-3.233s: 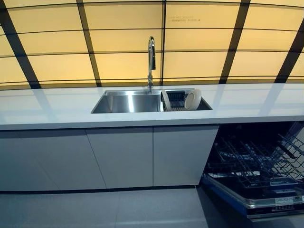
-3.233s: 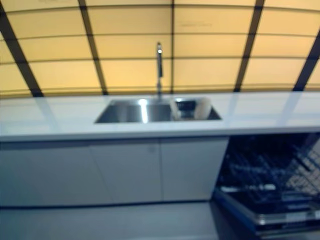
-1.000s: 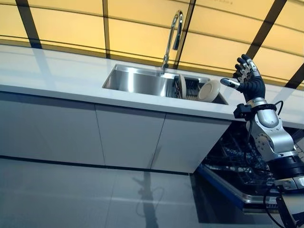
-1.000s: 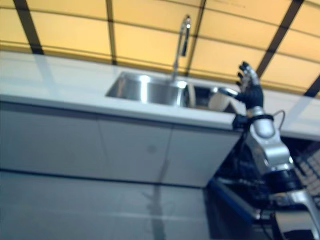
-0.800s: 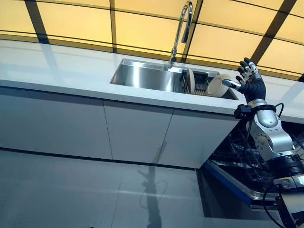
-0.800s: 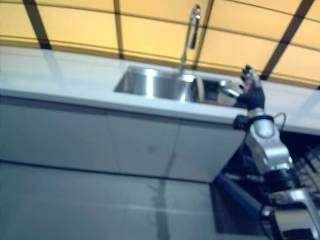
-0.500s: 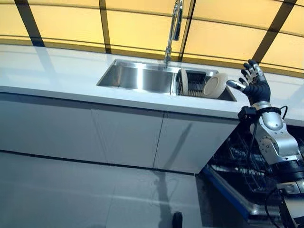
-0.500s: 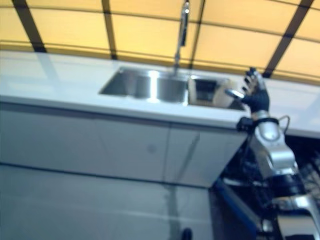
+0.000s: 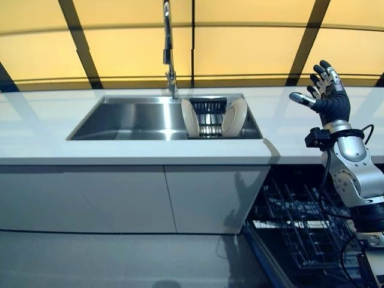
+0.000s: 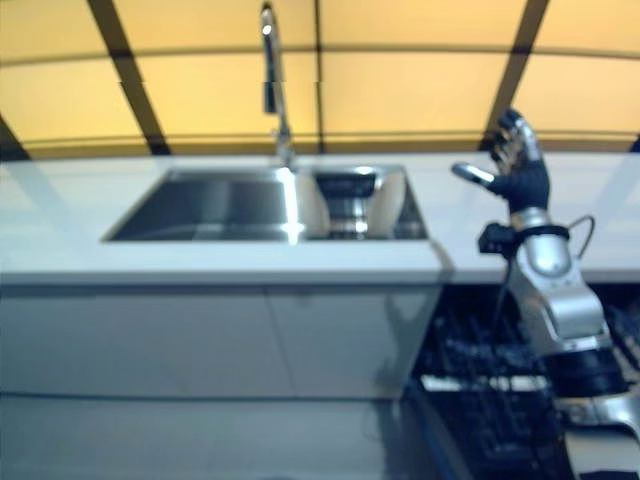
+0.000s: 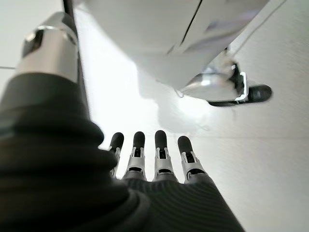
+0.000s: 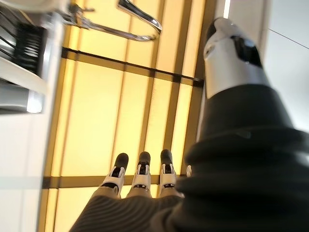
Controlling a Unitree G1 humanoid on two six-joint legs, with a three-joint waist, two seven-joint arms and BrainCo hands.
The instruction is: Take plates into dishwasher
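White plates (image 9: 234, 116) beside sink (image 9: 120, 123) edge

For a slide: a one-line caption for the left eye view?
Open right hand raised beside sink holding two plates racked upright.

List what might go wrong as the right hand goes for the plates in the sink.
1. The two white plates stand on edge in a dark rack inside the steel sink; a loose grasp may tip or drop one.
2. The open right hand is raised over the white counter, apart from the plates; a sideways reach may clip the sink rim.
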